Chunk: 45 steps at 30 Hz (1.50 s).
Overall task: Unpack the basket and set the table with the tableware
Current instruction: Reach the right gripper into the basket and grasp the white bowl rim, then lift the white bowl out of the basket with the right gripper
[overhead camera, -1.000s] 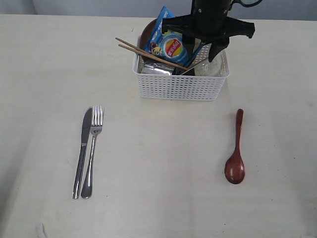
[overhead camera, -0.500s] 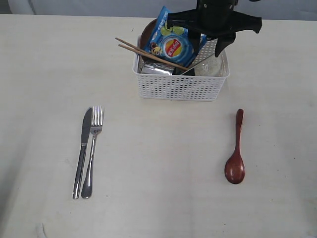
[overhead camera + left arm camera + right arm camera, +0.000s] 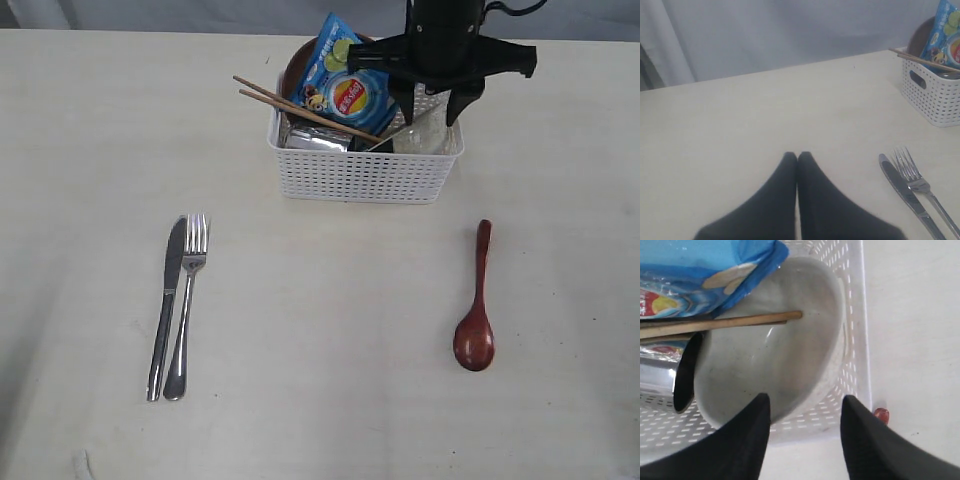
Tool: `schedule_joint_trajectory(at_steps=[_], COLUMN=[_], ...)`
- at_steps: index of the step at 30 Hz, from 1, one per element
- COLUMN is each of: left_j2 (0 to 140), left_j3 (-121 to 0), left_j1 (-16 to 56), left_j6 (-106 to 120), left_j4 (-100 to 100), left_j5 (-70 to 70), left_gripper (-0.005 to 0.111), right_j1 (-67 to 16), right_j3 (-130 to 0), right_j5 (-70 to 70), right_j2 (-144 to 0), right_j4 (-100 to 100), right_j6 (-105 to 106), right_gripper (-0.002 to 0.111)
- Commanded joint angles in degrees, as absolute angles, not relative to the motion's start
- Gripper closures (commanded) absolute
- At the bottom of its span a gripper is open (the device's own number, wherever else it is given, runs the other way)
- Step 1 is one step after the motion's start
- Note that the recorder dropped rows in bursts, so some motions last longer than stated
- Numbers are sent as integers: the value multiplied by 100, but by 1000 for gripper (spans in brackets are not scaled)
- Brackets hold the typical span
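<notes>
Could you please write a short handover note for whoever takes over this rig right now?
Left hand: shut, nothing in it, over bare table beside the knife and fork.
Right hand: open, holding nothing, poised over the bowl at the right end of the basket.
Done: knife and fork lie side by side on the left of the table; spoon lies on the right.
Left: chopsticks, bowl, cup and plate are in the basket, along with a chip bag.
</notes>
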<state>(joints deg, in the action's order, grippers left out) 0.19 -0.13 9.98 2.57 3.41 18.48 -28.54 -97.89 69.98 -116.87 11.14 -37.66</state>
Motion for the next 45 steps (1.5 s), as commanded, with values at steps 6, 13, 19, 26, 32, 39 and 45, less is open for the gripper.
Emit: schedule_joint_trajectory(at_steps=[6,13,19,26,32,39,45], left_j2=[0,0,0,0,0,0,0], left_j3=[0,0,0,0,0,0,0], left_j1=[984,984,984,984,984,984,984], left_j6=[255,255,255,255,255,255,255], left_j4=[292,292,292,292,292,292,292], left_j5=[1845,1845,1845,1845,1845,1845,1845], left_gripper=[107,107,107,107,107,107,107], right_j1=[-2811,-2811,-2811,-2811,-2811,-2811,-2811], right_j3=[-9783,-9783,-9783,-9794,-9794,-9794,-9794], right_j5=[6996,6996,6996,6996,6996,6996,6996], right_j2=[-11949,-11959,-11959,-11895,-11606,-11358,-11352], right_j4=[951,1137,1190,1420,2009,2476,2533], right_j6=[-3806,-3806,-3588,-3520,-3531,-3520,-3293], right_gripper=[65,77,108,109,109,109,109])
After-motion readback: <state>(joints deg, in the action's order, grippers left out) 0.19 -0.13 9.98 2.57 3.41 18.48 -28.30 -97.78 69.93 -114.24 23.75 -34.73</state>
